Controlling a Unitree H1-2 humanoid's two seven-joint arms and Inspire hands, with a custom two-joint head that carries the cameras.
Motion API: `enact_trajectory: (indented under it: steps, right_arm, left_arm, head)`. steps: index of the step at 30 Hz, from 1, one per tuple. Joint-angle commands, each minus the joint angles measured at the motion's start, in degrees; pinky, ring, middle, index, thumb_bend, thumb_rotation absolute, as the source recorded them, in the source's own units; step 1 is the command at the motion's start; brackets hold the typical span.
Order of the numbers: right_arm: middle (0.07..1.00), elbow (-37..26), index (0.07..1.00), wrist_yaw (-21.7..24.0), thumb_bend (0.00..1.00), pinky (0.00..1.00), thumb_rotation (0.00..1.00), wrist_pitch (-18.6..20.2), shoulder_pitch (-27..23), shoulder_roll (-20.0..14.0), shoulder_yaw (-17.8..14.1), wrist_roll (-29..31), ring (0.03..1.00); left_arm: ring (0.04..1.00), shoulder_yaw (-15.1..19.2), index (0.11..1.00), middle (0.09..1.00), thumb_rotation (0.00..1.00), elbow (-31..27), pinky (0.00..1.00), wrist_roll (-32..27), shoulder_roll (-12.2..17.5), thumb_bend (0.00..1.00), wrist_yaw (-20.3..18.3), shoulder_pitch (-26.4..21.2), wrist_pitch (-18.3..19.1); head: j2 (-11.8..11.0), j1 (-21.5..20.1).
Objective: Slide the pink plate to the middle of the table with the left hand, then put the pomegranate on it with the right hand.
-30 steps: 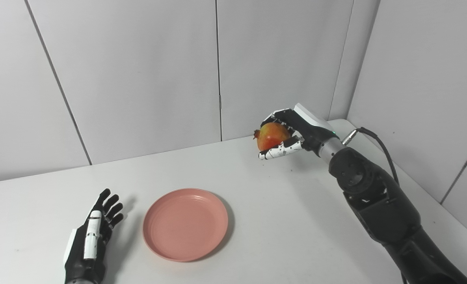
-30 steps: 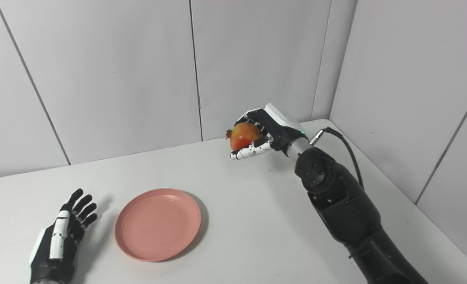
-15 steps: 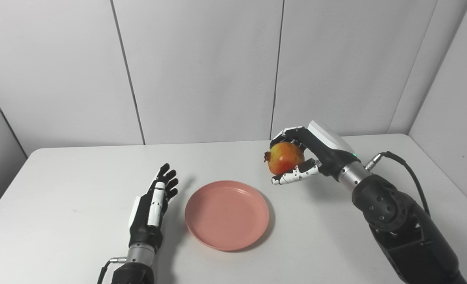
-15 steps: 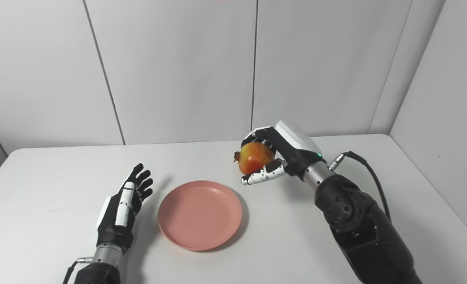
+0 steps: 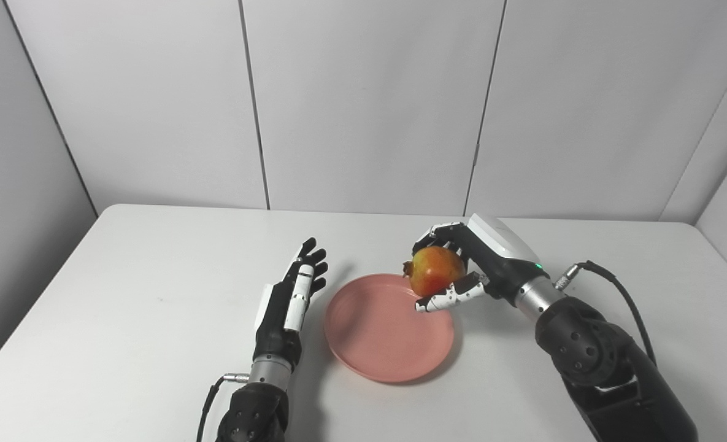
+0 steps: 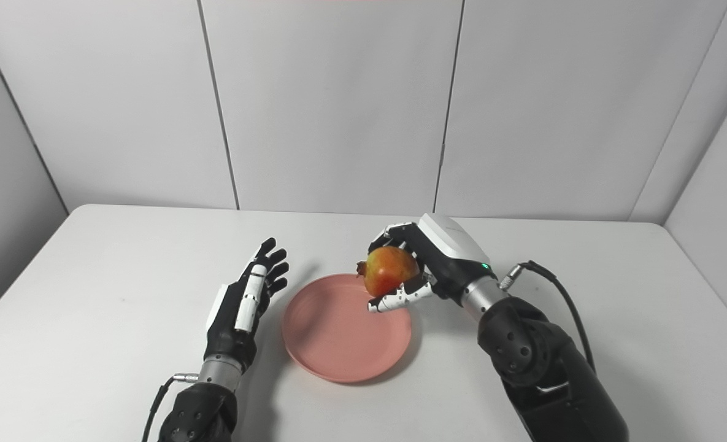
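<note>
At centre frame, the black-and-white right hand point(image 5: 467, 270) grips the round red-yellow pomegranate point(image 5: 437, 271) above the right rim of the shallow pink plastic plate point(image 5: 381, 334) (fruit not touching it). Just left of the plate, the left hand point(image 5: 289, 301) is held above the white table point(image 5: 124, 288), fingers spread, holding nothing.

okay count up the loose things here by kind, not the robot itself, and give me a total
Plates: 1, the pink plate on the table.
Fruit: 1, the pomegranate, held in the right hand.
Total: 2
</note>
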Motion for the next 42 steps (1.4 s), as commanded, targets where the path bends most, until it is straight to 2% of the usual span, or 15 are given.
enact_trajectory:
  steps: [1,5,7,11,14,18,21,24,35,42]
  right_arm:
    - [0.502,-0.11,0.566,-1.76,0.45,0.36,0.06,-3.5,-2.64,0.61,0.23,-1.17,0.437]
    - [0.549,1.92,0.585,-1.71,0.45,0.43,0.1,-4.07,-3.45,1.96,1.34,-2.34,0.495]
    - [0.536,3.58,0.582,-2.25,0.45,0.4,0.13,-4.62,-3.73,2.97,1.88,-3.06,0.473]
    - [0.521,6.0,0.588,-2.12,0.45,0.35,0.13,-4.18,-4.07,4.53,2.57,-4.09,0.444]
    - [0.542,8.54,0.589,-2.33,0.43,0.4,0.1,-4.77,-4.46,5.81,2.99,-3.92,0.477]
    - [0.565,11.9,0.597,-3.09,0.44,0.45,0.12,-5.38,-5.08,7.23,4.13,-4.76,0.515]
    - [0.561,13.36,0.605,-3.63,0.44,0.43,0.13,-5.93,-5.38,7.64,5.27,-5.91,0.501]
    - [0.522,14.0,0.604,-4.29,0.45,0.34,0.14,-6.4,-5.3,8.02,5.91,-6.86,0.432]
    - [0.555,13.76,0.642,-4.76,0.45,0.35,0.14,-6.46,-4.32,8.76,6.99,-9.53,0.454]
    - [0.512,13.33,0.629,-5.0,0.44,0.31,0.14,-6.82,-3.95,8.68,7.69,-10.93,0.409]
  left_arm:
    - [0.9,-0.5,0.906,0.912,1.0,-1.78,0.89,0.91,-1.04,0.39,0.87,-2.69,-0.5]
    - [0.9,-0.5,0.904,0.911,1.0,-1.35,0.89,1.15,-1.08,0.4,1.09,-3.08,-0.55]
    - [0.897,-0.43,0.9,0.907,1.0,-1.22,0.88,1.29,-1.11,0.4,1.33,-3.19,-0.77]
    - [0.894,-0.44,0.899,0.904,1.0,-1.32,0.89,2.04,-1.19,0.4,1.64,-3.31,-0.42]
    - [0.893,-0.47,0.9,0.904,1.0,-1.28,0.89,2.53,-1.18,0.41,1.81,-3.55,-0.05]
    - [0.891,-0.12,0.896,0.901,1.0,-1.32,0.88,2.51,-1.5,0.41,2.15,-3.61,-0.29]
    - [0.897,-0.21,0.9,0.906,1.0,-1.3,0.89,2.67,-1.39,0.42,2.27,-3.74,-0.24]
    - [0.893,-0.27,0.899,0.905,1.0,-1.27,0.88,2.87,-1.36,0.42,2.4,-3.81,-0.36]
    - [0.894,-0.21,0.899,0.905,1.0,-1.65,0.88,2.5,-1.49,0.42,2.21,-3.87,0.0]
    - [0.892,-0.24,0.897,0.903,1.0,-1.91,0.88,2.56,-1.47,0.42,2.2,-3.89,0.35]
  head:
    - [0.32,0.58]
    - [0.81,0.65]
    - [1.09,0.72]
    - [1.38,1.31]
    - [1.71,1.61]
    - [2.02,1.7]
    - [2.14,1.86]
    - [2.25,1.86]
    - [2.82,1.87]
    - [2.96,1.78]
